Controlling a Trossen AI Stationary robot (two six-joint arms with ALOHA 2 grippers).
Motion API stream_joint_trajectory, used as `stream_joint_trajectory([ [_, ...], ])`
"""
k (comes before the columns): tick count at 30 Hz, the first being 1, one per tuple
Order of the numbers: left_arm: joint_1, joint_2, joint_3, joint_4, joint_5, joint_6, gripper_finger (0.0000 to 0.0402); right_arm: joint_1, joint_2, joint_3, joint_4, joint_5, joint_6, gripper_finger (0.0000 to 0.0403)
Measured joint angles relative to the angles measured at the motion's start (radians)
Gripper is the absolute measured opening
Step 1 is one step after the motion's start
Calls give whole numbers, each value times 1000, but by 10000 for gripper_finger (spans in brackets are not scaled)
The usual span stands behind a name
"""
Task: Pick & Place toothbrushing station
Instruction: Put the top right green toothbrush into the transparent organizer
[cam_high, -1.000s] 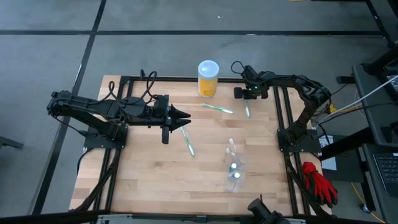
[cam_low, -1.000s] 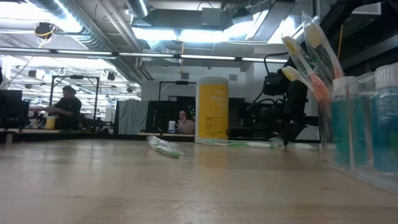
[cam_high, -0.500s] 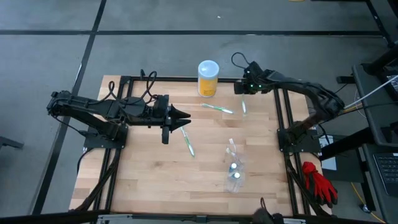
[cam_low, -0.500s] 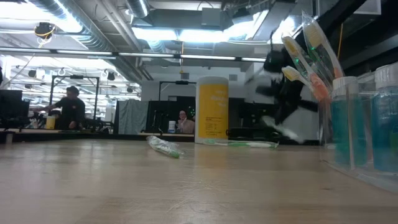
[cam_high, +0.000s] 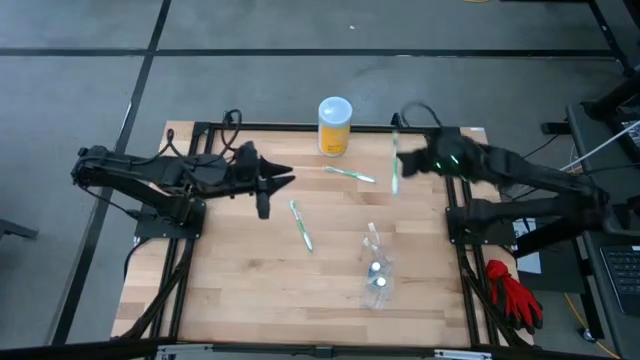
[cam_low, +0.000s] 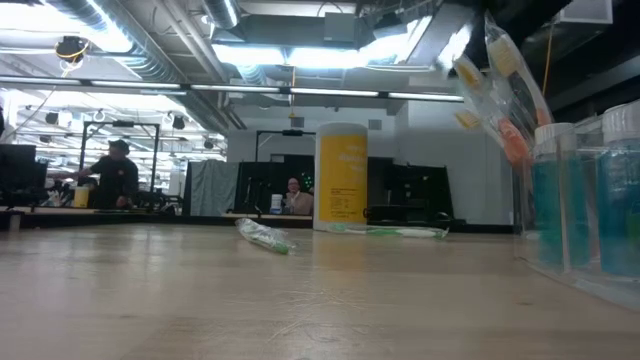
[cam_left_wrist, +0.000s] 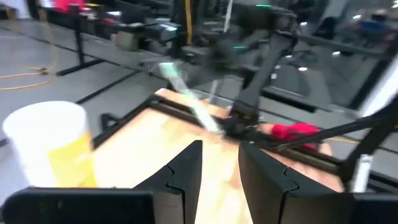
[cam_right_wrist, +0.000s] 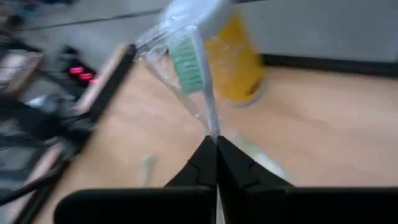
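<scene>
My right gripper is shut on a pale toothbrush with green bristles, in a clear wrapper, and holds it above the table's far right part. Two more toothbrushes lie flat on the wood, one near the yellow jar and one mid-table. The clear cup stands at the near right. In the low view it holds toothbrushes and teal tubes. My left gripper is open and empty over the table's left middle. My right gripper pinches the wrapped toothbrush by its handle between its two fingertips. The bristle head sticks out past the fingers. The toothbrush is lifted clear of the table.
The yellow jar with white lid stands at the far edge, between the two grippers. A black frame runs along the table's sides. Bare wood lies at the near left. A red glove lies off the table's right side.
My right gripper has risen from the table's far right with the toothbrush, which has come off the wood and hangs clear; the arm now shows only at the upper right of the low view. My left gripper has drawn back a little toward the table's left edge.
</scene>
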Motion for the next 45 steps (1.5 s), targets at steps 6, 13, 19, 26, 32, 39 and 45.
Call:
stream_joint_trajectory([
  [6,-5,-88,0,-105,-56,19,101,509,-149,-114,152,273,108,0],
  [13,-14,-168,0,-143,-105,72,101,928,-63,-300,780,537,-55,0],
  [19,-14,-172,0,-177,-107,68,101,1075,156,-354,1203,599,-174,0],
  [26,-14,-165,0,-192,-92,12,101,1191,339,-354,1406,684,-175,0],
  [32,-14,-164,0,-191,-74,-18,101,1295,448,-354,1503,809,-197,0],
  [39,-14,-164,0,-184,-49,-42,101,1327,550,-327,1513,904,-318,0],
  [45,-14,-164,0,-178,-43,-67,101,1328,651,-281,1509,969,-357,0],
])
